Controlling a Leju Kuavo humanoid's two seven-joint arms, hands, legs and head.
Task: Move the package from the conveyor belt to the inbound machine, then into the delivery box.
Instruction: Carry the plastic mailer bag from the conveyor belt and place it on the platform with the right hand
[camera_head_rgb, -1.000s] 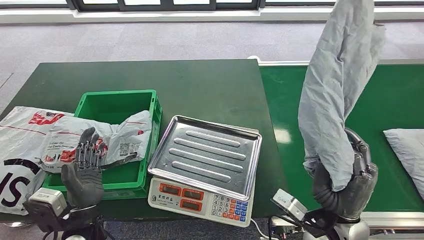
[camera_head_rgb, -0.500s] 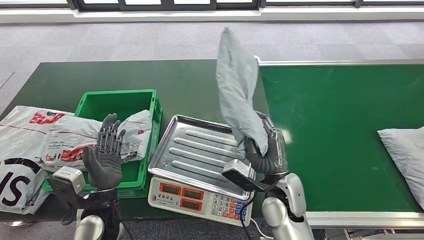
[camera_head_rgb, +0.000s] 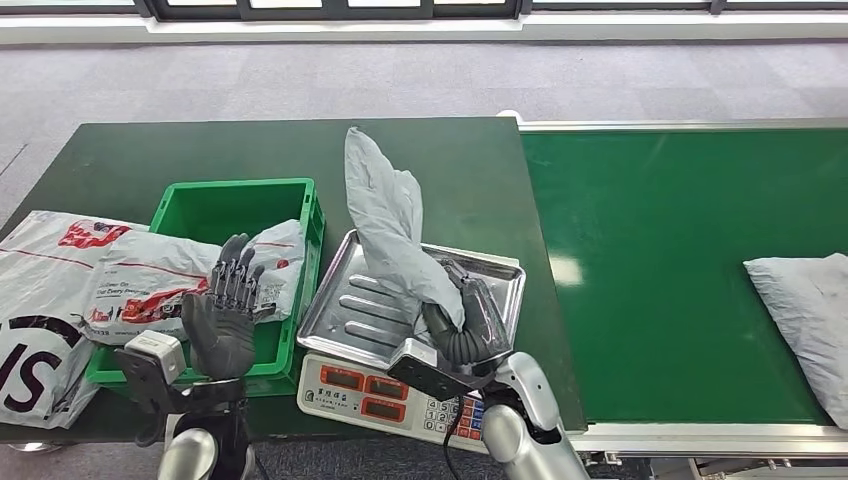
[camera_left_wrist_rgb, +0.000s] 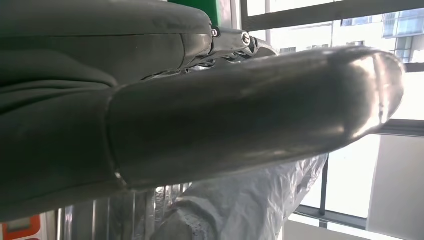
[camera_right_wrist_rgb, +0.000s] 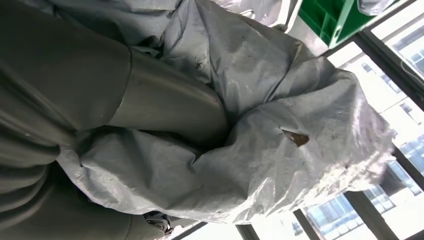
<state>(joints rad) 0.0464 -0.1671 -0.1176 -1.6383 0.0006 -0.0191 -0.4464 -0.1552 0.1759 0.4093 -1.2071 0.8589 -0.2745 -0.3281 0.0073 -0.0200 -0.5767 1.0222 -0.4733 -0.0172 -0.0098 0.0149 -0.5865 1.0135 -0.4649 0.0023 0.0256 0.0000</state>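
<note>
- Above the scale tray (camera_head_rgb: 495, 278), the grey package (camera_head_rgb: 385, 215) stands upright, its lower end bunched in my right hand (camera_head_rgb: 470, 325), fingers wrapped round it.
- Just beside the tray, my left hand (camera_head_rgb: 222, 318) hovers over the green delivery box (camera_head_rgb: 238, 200), fingers spread, holding nothing.
- My worry: released standing, the limp bag could flop off the tray's edge.
- Beyond the tray, another package (camera_head_rgb: 805, 310) lies on the conveyor belt (camera_head_rgb: 660, 250).

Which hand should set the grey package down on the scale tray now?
Right. The right hand already grips the grey package directly above the scale tray. The left hand is raised, holding nothing, over the green box.
</note>
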